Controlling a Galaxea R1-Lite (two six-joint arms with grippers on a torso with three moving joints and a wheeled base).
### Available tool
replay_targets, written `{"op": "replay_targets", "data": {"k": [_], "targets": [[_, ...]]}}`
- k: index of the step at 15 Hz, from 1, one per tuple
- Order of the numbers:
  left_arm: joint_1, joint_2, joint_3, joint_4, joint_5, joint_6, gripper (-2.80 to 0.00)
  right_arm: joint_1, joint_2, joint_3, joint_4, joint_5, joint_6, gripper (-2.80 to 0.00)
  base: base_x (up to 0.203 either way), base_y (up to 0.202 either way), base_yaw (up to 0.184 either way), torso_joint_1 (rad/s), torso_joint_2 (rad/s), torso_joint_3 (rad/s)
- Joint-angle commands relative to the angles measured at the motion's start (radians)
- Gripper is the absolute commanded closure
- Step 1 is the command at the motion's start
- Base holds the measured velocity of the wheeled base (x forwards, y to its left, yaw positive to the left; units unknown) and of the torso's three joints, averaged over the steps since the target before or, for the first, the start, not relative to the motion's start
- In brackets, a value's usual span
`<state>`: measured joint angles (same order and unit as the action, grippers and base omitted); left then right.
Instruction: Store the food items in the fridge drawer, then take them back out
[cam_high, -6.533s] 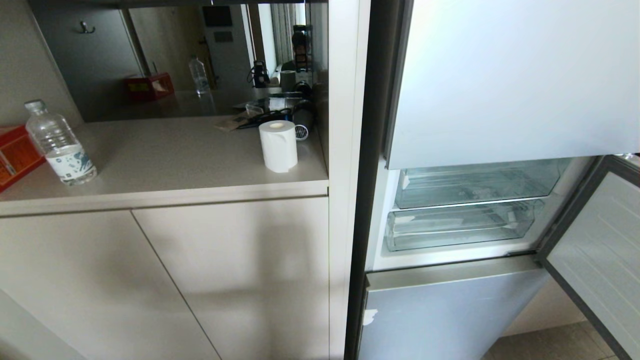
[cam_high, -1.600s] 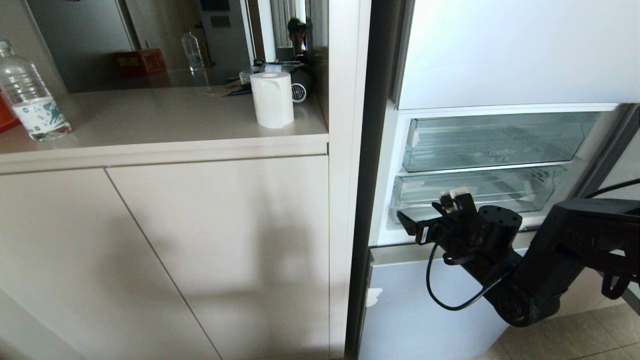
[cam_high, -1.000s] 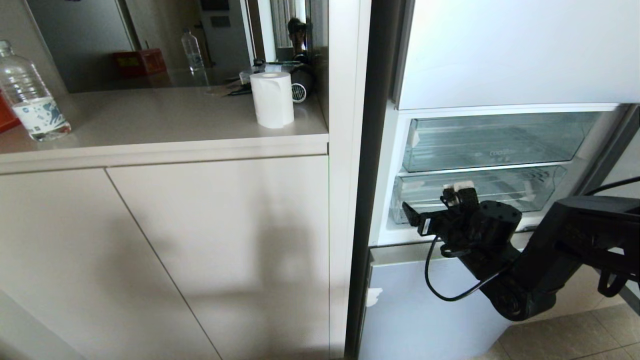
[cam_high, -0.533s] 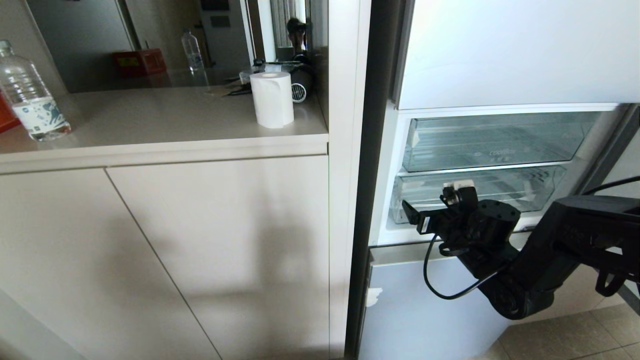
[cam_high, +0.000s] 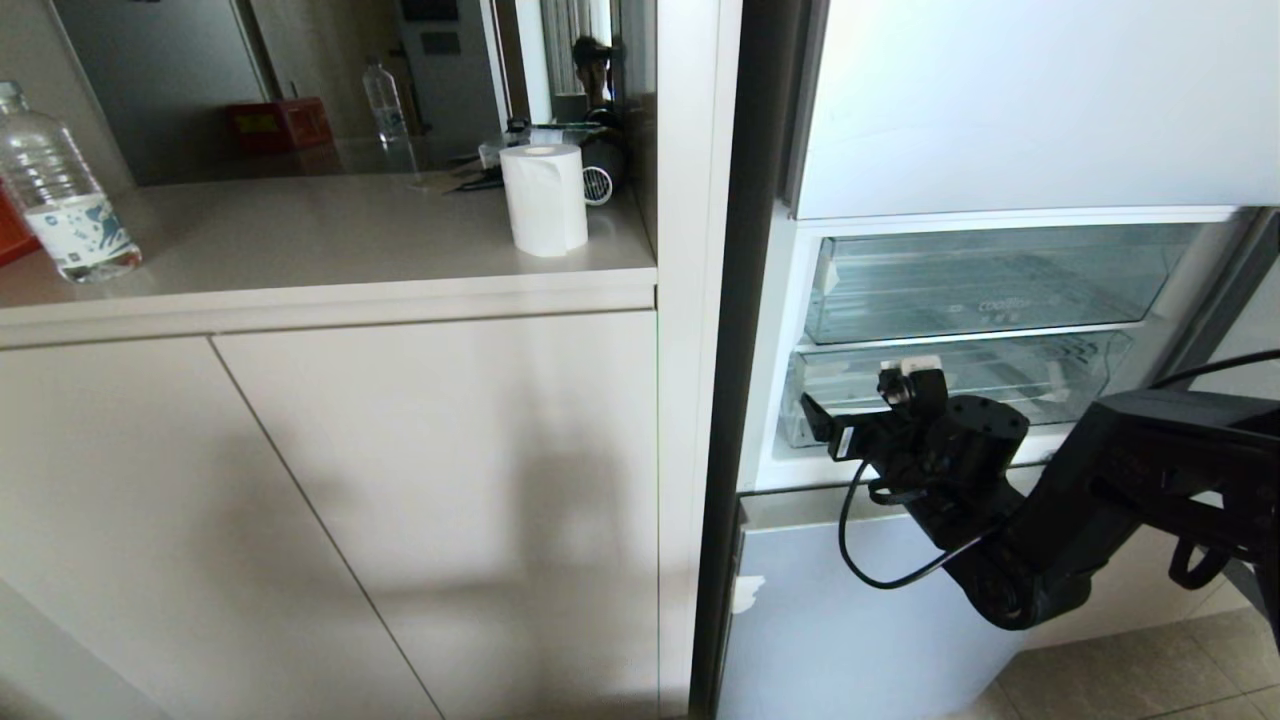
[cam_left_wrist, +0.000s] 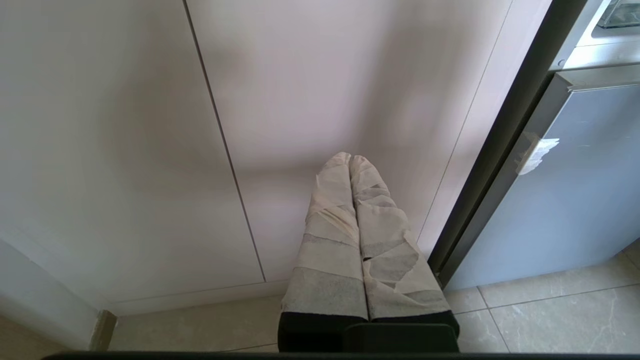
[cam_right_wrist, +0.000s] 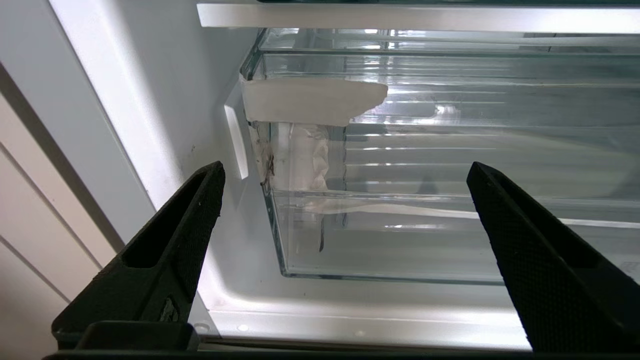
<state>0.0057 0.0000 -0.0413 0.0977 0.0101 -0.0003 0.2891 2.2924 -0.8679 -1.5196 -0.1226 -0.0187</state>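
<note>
Right claw (cam_right_wrist: 345, 170) edged nearer fridge drawer (cam_right_wrist: 400, 150), wide; wrist view shows tape (cam_right_wrist: 310, 102).

a counter (cam_high: 330, 240) is seen at the upper left of the head view, with a bottle (cam_high: 58, 195) at its left edge and a paper roll (cam_high: 544, 198) toward its right. cabinet doors (cam_high: 400, 500) are placed below it. the open fridge compartment is found at right, the fridge drawer (cam_high: 1000, 375) beneath an upper bin (cam_high: 990, 285). the right gripper (cam_high: 860, 410) is positioned before the drawer's left front.
</note>
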Motion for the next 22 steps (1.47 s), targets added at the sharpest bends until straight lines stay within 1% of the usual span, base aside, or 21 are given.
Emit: {"op": "replay_targets", "data": {"k": [1, 10, 16, 17, 22], "targets": [[0.0, 0.002, 0.0, 0.001, 0.001, 0.0, 0.0, 0.001, 0.022, -0.035, -0.008, 0.0, -0.001, -2.8, 0.0, 0.0, 0.0, 0.0, 0.0, 0.0], [0.0, 0.002, 0.0, 0.001, 0.001, 0.0, 0.0, 0.015, 0.075, -0.107, 0.004, 0.003, 0.0, -2.8, 0.0, 0.0, 0.0, 0.0, 0.0, 0.0], [0.0, 0.002, -0.001, 0.001, 0.001, 0.0, 0.0, 0.022, 0.088, -0.123, 0.002, 0.003, 0.004, -2.8, 0.0, 0.0, 0.0, 0.0, 0.0, 0.0], [0.0, 0.002, 0.0, 0.001, 0.001, 0.0, 0.0, 0.023, 0.088, -0.123, 0.002, 0.003, 0.003, 0.0, 0.0, 0.0, 0.0, 0.0, 0.0, 0.0], [0.0, 0.002, 0.0, 0.001, 0.001, 0.0, 0.0, 0.059, 0.087, -0.15, 0.005, 0.001, 0.003, 0.0, 0.0, 0.0, 0.0, 0.0, 0.0, 0.0]]}}
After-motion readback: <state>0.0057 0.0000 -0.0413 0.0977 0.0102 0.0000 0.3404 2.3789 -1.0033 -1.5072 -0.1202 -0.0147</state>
